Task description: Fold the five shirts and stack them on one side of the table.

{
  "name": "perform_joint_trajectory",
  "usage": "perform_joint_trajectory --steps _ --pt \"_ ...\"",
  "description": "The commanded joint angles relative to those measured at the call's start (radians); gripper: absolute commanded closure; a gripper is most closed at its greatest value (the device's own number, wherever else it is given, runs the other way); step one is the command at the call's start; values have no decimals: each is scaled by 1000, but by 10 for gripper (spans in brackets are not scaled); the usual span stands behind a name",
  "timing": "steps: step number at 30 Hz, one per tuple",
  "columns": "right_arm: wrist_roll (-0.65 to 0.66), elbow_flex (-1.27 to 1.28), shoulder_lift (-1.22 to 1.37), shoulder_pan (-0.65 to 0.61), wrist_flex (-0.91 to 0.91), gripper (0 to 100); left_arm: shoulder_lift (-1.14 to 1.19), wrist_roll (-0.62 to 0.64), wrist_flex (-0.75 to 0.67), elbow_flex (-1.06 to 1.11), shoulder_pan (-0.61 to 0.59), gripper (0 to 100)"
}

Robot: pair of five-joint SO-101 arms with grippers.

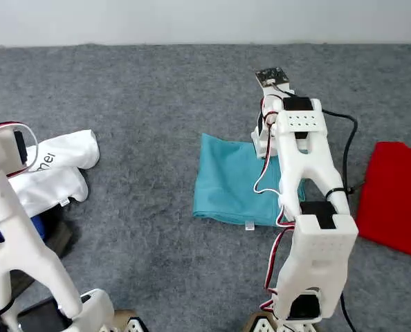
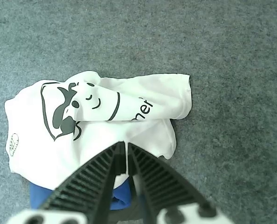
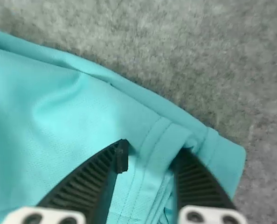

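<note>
Where the teal shirt [image 3: 59, 116] lies, the right gripper [image 3: 152, 158] straddles its hem.

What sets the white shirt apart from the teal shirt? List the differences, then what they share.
The white shirt carries a black cartoon print; the teal shirt is plain. The white shirt lies rumpled on top of a blue garment; the teal shirt lies flat, directly on the grey surface. The left claw is shut above the white shirt; the right claw is open around the teal shirt's hem. Shared: each has a claw close by.
</note>
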Motion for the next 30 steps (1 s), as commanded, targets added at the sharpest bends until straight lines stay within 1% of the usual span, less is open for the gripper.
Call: perform_joint_trajectory --steps 1,3,5,11,18,24,27,30 --pt "-8 -44 -12 8 -16 998 -28 -9 -14 1 -5 982" --pt "-8 -44 -25 12 -7 974 -25 -9 -14 1 -5 983" --pt "5 -44 -53 19 -2 993 -23 -9 -17 1 -3 983" --pt "138 -44 -142 70 21 989 -23 -9 -20 1 -2 983" --pt "281 -58 -153 145 -45 989 -23 -9 -20 1 -2 983" --pt "373 -60 -131 170 -142 989 -26 -9 -20 1 -2 983" --pt "394 -60 -97 166 -176 988 -31 -9 -20 1 -2 983" --pt "394 -60 -74 168 -170 971 -32 -9 -18 1 -2 983"
